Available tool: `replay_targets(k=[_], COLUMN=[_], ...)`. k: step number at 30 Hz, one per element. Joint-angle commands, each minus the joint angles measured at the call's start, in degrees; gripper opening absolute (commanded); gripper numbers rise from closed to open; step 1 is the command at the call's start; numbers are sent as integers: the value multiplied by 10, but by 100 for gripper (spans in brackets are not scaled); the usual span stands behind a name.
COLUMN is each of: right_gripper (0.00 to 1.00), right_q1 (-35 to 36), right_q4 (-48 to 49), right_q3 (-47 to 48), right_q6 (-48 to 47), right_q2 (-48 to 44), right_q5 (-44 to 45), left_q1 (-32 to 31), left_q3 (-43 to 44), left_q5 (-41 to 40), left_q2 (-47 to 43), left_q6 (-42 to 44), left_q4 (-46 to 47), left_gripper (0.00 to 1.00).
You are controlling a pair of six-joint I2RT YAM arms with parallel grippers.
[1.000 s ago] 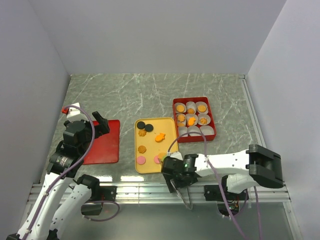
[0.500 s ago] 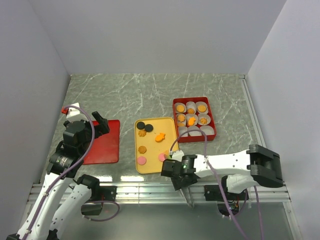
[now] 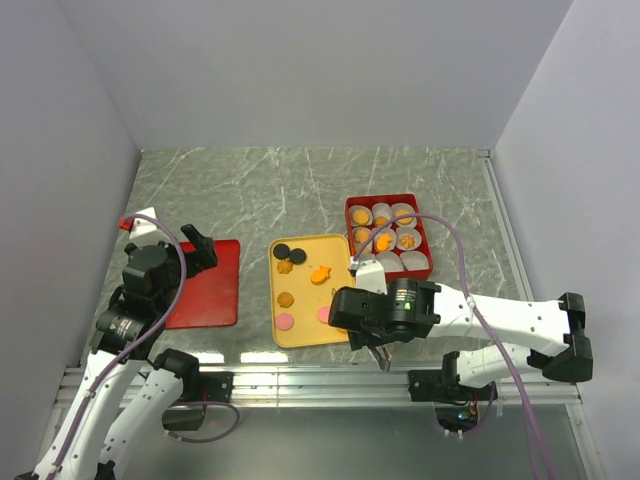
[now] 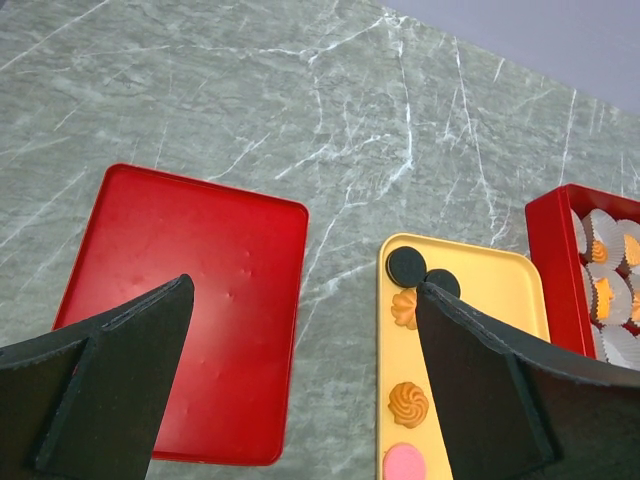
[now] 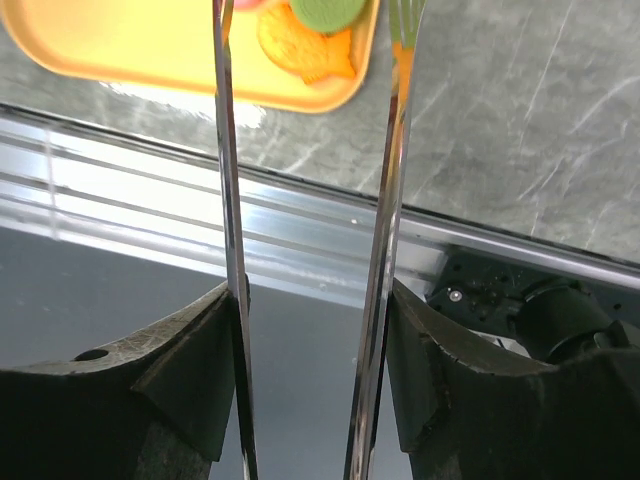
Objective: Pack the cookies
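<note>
Cookies lie on a yellow tray [image 3: 340, 255]: two black [image 3: 283, 250], an orange fish [image 3: 320, 275], brown swirls [image 3: 284, 298] and pink rounds [image 3: 284, 321]. A red box [image 3: 350, 232] of white paper cups holds orange cookies [image 3: 383, 241] in its far cups. My right gripper [image 3: 380, 350] hangs over the tray's near right corner. Its long metal blades [image 5: 222, 150] stand apart; a green cookie [image 5: 330, 12] and a fish cookie [image 5: 305, 55] lie between them, the tips cut off. My left gripper [image 4: 302, 288] is open and empty above the red lid [image 4: 190, 300].
The red lid [image 3: 205, 283] lies flat left of the tray. An aluminium rail [image 3: 300, 375] runs along the table's near edge, right under my right blades. Grey walls close in on three sides. Bare marble table [image 3: 300, 190] lies behind the tray.
My right arm has risen and swung right and farther from the near edge, now covering the tray's near right corner and the green cookie in the top view. The left arm barely moved.
</note>
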Motion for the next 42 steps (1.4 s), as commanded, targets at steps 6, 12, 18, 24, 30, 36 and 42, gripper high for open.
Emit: replay_targets(k=[6,12,18,24,30,36,42], right_gripper=[62,61,60,59,58,57,56], right_q1=[-3,-8,-11,-15,-15,-19,-44], right_q4=[-72,-40,-11,29,47,68,84], right_q3=[36,27,14,-9,-23,-37,-47], right_q6=[-9,-19,-26,-39,-47,-57,-76], right_q2=[25,29,41,63,81,97,99], right_q5=[26,2,-18,-33,-41,-48,-46], left_q1=[-1,-2,-1,-2,-4,-4,-4], left_q3=[3,2,3,3,2,3,2], left_q5=[-19,-21,-20,-21,-24,-26,-28], left_q2=[-22,-26,-30,-33,-35,-34,-34], left_q6=[-6,-7,-7,-7,-8,-9,-10], left_q4=[3,3,2,2,1,0,0], left_gripper=[99,99,100,99,99,99,100])
